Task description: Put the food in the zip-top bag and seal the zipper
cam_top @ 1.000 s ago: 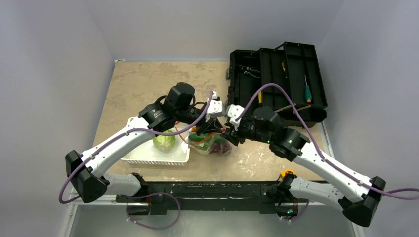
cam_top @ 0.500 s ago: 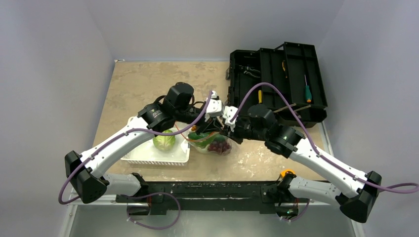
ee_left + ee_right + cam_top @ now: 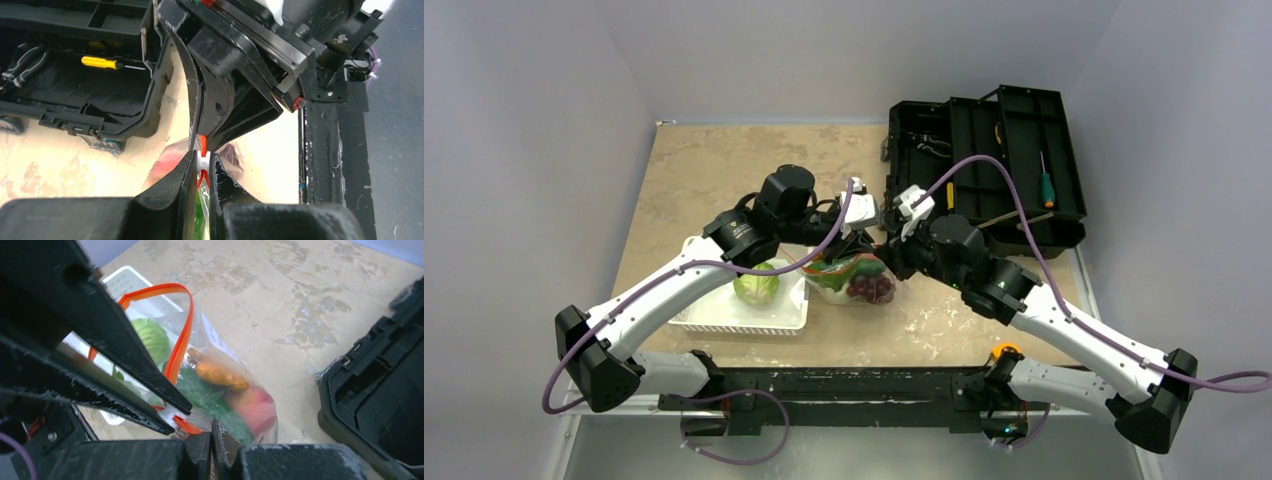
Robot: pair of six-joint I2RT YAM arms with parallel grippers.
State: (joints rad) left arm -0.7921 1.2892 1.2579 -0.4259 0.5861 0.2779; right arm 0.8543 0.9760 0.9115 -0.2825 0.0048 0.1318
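Note:
The clear zip-top bag (image 3: 856,281) lies right of the basket and holds purple grapes (image 3: 871,289), an orange piece (image 3: 220,374), a green cucumber (image 3: 207,397) and a pink peach (image 3: 255,409). Its orange-red zipper (image 3: 183,325) stands in an open loop. My left gripper (image 3: 202,156) is shut on the white slider (image 3: 203,162), also seen in the right wrist view (image 3: 172,415). My right gripper (image 3: 211,429) is shut on the bag's edge just beside the slider. In the top view both grippers, left (image 3: 864,247) and right (image 3: 887,257), meet above the bag. A green cabbage (image 3: 756,285) sits in the basket.
The white slatted basket (image 3: 742,318) lies left of the bag, touching it. An open black toolbox (image 3: 984,170) with screwdrivers stands at the back right, close behind the right wrist. Bare beige tabletop lies at the back left.
My right wrist has turned and shifted slightly toward the back, still at the bag's mouth. The bag has hardly shifted. My left arm has hardly moved.

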